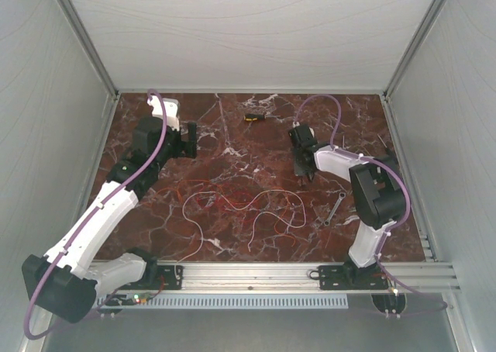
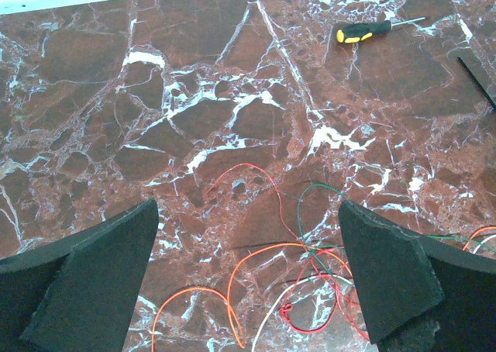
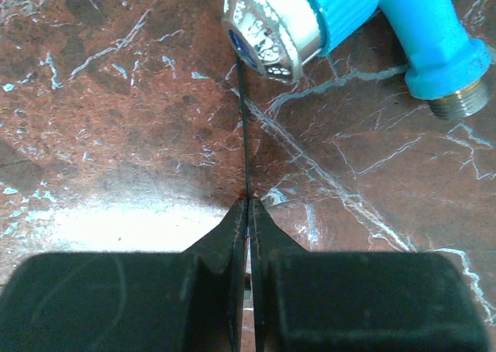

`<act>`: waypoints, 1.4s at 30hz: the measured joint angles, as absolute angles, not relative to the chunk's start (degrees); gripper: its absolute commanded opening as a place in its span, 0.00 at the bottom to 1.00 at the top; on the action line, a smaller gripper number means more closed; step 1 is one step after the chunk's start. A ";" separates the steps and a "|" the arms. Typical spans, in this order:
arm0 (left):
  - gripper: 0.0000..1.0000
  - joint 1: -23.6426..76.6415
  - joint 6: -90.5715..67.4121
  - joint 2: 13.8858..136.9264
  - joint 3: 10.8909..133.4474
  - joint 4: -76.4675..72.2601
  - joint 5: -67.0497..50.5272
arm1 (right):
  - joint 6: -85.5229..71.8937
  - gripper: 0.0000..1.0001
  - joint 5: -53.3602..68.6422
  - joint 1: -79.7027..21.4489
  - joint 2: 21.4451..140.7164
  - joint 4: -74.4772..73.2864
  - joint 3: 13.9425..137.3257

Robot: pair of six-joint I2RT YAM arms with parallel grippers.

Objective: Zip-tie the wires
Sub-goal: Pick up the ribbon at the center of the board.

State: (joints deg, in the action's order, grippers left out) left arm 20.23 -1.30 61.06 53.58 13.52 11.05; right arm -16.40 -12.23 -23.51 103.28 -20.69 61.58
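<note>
One zip tie [image 3: 242, 135] in end effector [image 3: 248, 203].

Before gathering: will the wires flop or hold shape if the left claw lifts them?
Probably floppy: the wires lie in thin, loose curls. Likely to snag together, since strands cross. The open left claw may catch only some.

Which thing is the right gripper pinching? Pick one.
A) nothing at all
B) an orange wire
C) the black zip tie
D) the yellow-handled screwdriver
C: in the right wrist view, the right gripper is shut on the thin black zip tie, which runs straight up from its tip.
</note>
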 measured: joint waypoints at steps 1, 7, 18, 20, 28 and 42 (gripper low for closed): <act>1.00 20.23 -1.28 61.06 53.60 13.52 11.00 | -16.19 0.00 -11.88 -23.49 103.22 -20.67 61.58; 1.00 20.23 -1.28 61.06 53.58 13.50 10.85 | -17.37 0.00 -5.89 -23.94 102.39 -20.14 61.58; 0.99 20.23 -1.23 59.94 53.58 13.43 8.67 | -29.91 0.00 4.10 -26.68 86.11 -13.56 60.36; 0.99 20.23 -1.26 59.20 53.41 13.17 7.07 | -34.20 0.00 5.45 -26.68 82.30 -10.79 58.63; 0.98 20.23 -3.46 51.53 45.12 0.69 -2.11 | -57.67 0.00 5.67 -29.17 69.58 -2.28 49.06; 0.88 23.49 -3.33 40.84 18.79 -45.58 -26.20 | -90.26 0.00 -8.40 -47.48 61.93 5.82 49.39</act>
State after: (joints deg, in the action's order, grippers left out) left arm 23.49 -3.33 40.84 18.79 -45.58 -26.20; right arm -90.26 -8.40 -47.48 61.93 5.82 49.39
